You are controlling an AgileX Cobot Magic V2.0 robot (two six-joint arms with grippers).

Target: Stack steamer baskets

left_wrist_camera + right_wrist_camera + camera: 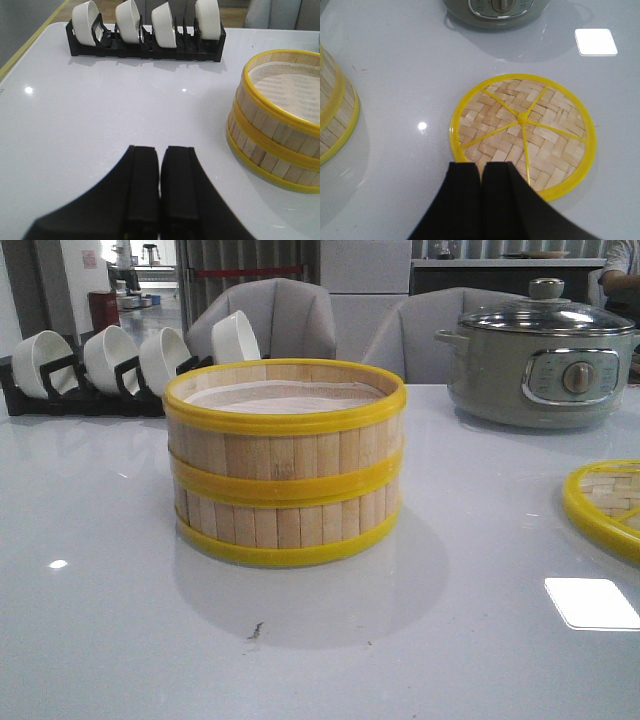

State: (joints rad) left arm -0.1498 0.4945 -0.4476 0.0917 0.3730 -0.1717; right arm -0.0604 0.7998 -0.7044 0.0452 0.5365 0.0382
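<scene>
Two steamer baskets (285, 465) stand stacked one on the other at the table's middle, bamboo slats with yellow rims and a pale liner on top. The stack also shows in the left wrist view (277, 120) and its edge in the right wrist view (335, 120). The woven yellow-rimmed lid (522, 130) lies flat on the table to the right, partly in the front view (608, 502). My left gripper (161, 150) is shut and empty over bare table left of the stack. My right gripper (481, 165) is shut and empty, above the lid's near rim.
A black rack with several white bowls (120, 360) stands at the back left, also in the left wrist view (145, 30). A grey electric pot with a glass lid (540, 355) stands at the back right. Grey chairs are behind the table.
</scene>
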